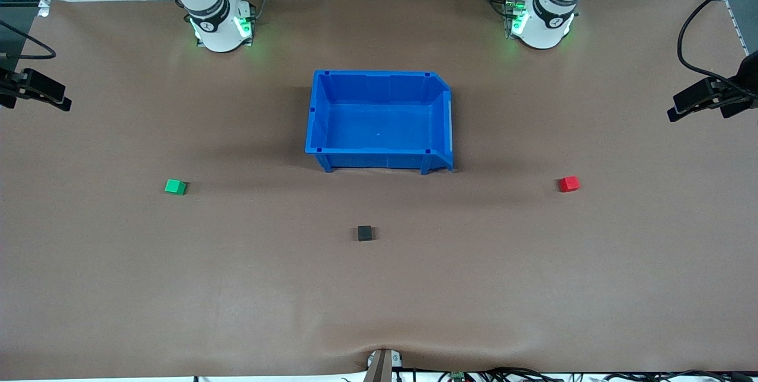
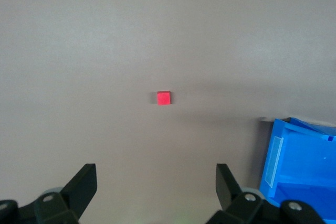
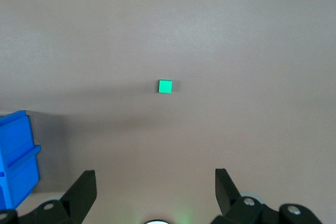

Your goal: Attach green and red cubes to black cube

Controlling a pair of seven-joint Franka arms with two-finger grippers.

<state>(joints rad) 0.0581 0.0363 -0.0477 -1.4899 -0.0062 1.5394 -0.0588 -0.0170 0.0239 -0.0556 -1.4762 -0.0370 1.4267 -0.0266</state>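
Observation:
The green cube (image 1: 175, 186) lies on the brown table toward the right arm's end. The red cube (image 1: 569, 183) lies toward the left arm's end. Between them, nearer the front camera, sits the black cube (image 1: 365, 233). My left gripper (image 2: 156, 177) hangs high over bare table, open and empty, with the red cube (image 2: 164, 98) well away from its fingers. My right gripper (image 3: 156, 178) is likewise high, open and empty, and the green cube (image 3: 165, 86) lies apart from it. Both hands show at the edges of the front view; the arm bases do too.
An empty blue bin (image 1: 379, 160) stands mid-table, farther from the front camera than the cubes; its edge shows as the bin (image 2: 302, 156) in the left wrist view and the bin (image 3: 16, 156) in the right. My black grippers hang at the table's ends.

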